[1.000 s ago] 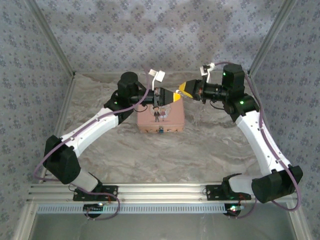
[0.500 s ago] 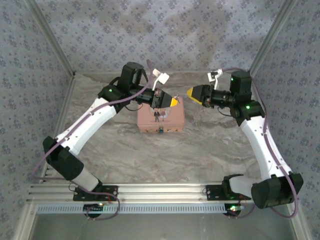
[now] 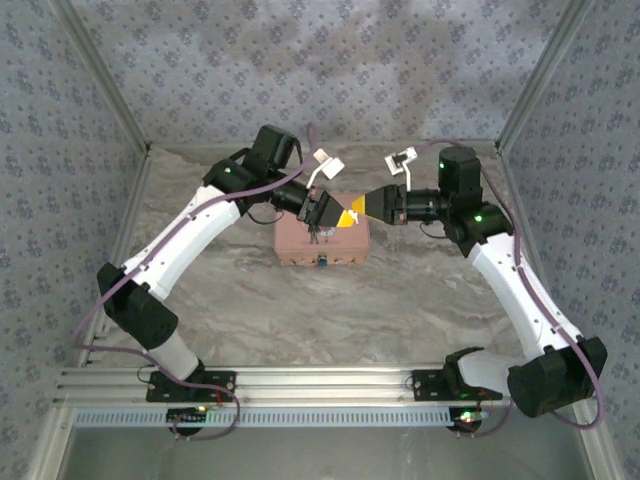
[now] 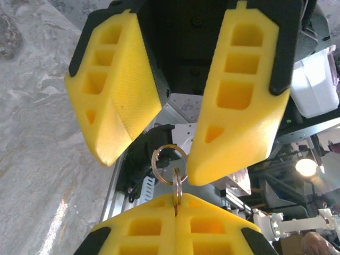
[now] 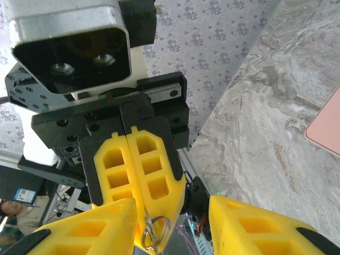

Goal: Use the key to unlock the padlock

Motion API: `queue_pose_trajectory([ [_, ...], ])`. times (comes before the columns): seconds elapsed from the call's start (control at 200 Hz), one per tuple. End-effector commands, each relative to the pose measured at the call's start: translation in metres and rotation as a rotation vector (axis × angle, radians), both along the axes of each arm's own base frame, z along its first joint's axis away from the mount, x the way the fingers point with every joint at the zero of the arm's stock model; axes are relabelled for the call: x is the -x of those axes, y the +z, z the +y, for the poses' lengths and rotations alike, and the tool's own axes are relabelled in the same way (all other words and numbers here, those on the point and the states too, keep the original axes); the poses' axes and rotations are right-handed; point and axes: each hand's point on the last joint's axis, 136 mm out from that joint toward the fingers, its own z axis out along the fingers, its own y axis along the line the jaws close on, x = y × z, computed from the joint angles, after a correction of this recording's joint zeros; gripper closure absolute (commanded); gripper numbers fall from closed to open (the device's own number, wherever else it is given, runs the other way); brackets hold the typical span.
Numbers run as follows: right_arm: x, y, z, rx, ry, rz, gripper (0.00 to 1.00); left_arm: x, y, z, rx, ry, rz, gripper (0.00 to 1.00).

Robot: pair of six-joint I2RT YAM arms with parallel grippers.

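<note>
The left arm (image 3: 190, 240) reaches in from the near left of the marbled table (image 3: 400, 300) and ends in the left gripper (image 3: 340, 213), which is above the far part of the pink tin (image 3: 345, 245). In the left wrist view its yellow pads (image 4: 143, 228) are pressed flat together. The key (image 4: 176, 192) is pinched edge-on in the seam between them, and its ring (image 4: 169, 157) stands clear of the tips. The tin lies flat at mid-table. The padlock (image 3: 322, 262) is a tiny bluish speck at the middle of the tin's near edge, below both grippers and apart from the key. Its shackle is too small to make out. Just right of the key, the right gripper (image 3: 366, 207) points left at the left one, nearly tip to tip. Its fingers (image 4: 234, 90) are spread wide, one on each side of the ring, and nothing is gripped between them. One tip sits just beside the ring, but I cannot tell whether it touches. In the right wrist view the closed left pads stand as one yellow block between the spread right fingers. The ring is at the tip of that block, and a pink corner of the tin shows at the right edge. The right arm (image 3: 520, 290) runs back to its base at the near right.
</note>
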Motion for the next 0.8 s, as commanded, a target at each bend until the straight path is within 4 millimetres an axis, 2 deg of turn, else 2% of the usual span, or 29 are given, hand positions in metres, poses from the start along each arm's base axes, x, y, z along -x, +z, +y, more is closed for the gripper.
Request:
queue_pose_trajectory([
  [0.0, 0.008, 0.011, 0.004, -0.016, 0.057, -0.055, 0.62, 0.008, 0.014, -0.001, 0.040, -0.050, -0.011, 1.00],
  [0.31, 0.014, 0.018, 0.009, -0.035, 0.116, -0.057, 0.83, 0.011, 0.014, 0.000, 0.039, -0.061, -0.012, 1.00],
  [0.465, 0.022, 0.018, 0.013, -0.041, 0.167, -0.054, 1.00, 0.009, 0.014, 0.000, 0.040, -0.059, -0.018, 1.00],
  [0.61, 0.027, 0.017, 0.016, -0.043, 0.197, -0.049, 1.00, 0.005, 0.015, 0.001, 0.043, -0.050, -0.023, 1.00],
  [0.69, 0.029, 0.016, 0.017, -0.041, 0.209, -0.039, 0.92, 0.005, 0.016, 0.001, 0.047, -0.050, -0.026, 1.00],
  [0.74, 0.029, 0.015, 0.018, -0.038, 0.209, -0.039, 0.81, 0.004, 0.016, 0.001, 0.049, -0.050, -0.026, 1.00],
  [0.794, 0.030, 0.015, 0.018, -0.036, 0.209, -0.043, 0.79, 0.004, 0.017, 0.001, 0.049, -0.051, -0.025, 1.00],
])
